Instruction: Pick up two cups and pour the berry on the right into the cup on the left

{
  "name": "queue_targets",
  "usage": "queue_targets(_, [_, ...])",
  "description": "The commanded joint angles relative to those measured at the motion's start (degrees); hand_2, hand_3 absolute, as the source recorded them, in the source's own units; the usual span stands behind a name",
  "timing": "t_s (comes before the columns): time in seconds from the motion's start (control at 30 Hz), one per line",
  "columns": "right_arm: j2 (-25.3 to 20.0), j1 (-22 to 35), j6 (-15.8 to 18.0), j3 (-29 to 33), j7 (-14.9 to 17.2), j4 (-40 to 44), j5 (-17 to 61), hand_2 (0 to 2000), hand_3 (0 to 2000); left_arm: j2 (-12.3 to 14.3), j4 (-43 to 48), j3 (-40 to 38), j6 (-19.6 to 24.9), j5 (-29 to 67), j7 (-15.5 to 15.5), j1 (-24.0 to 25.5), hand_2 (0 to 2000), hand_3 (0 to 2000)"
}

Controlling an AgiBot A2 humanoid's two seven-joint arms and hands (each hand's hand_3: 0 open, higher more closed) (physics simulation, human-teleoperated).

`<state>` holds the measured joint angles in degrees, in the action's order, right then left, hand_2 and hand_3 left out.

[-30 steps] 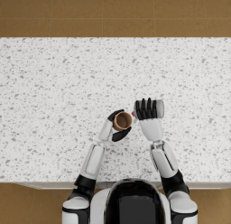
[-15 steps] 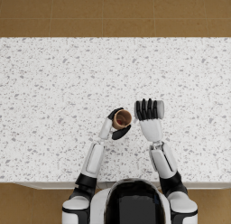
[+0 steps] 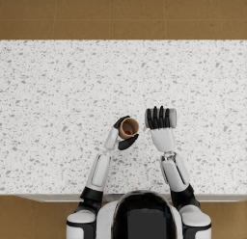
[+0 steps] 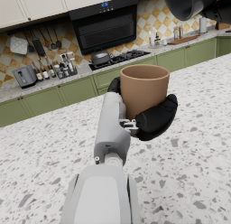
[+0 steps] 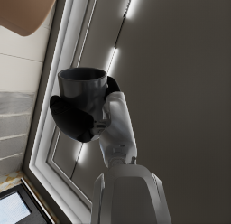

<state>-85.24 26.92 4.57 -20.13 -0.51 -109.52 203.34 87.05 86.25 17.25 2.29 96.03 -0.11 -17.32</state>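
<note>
Two cups were up off the table point(image 3: 58, 98): the left hand point(image 3: 126, 137) gripped the brown cup point(image 3: 129, 127) upright as receiver, a red berry point(image 3: 128, 132) inside, while just beside it the right hand point(image 3: 160, 118) clasped the tipped dark cup point(image 5: 84, 93).

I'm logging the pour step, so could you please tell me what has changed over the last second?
The right robot hand has drawn away from the brown cup, opening a gap between the two, with its dark cup tipped over. A red berry now shows inside the brown cup. The left robot hand still holds the brown cup upright at about the same spot above the speckled counter.
</note>
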Motion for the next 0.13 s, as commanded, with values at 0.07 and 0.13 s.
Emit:
queue_targets(0.07, [0.0, 0.0, 0.0, 0.0, 0.0, 0.0, 0.0, 2000, 1280, 0.0, 0.0, 0.0, 0.0, 0.0, 0.0, 0.0, 2000, 1280])
queue_targets(0.13, [0.0, 0.0, 0.0, 0.0, 0.0, 0.0, 0.0, 2000, 1280, 0.0, 0.0, 0.0, 0.0, 0.0, 0.0, 0.0, 2000, 1280])
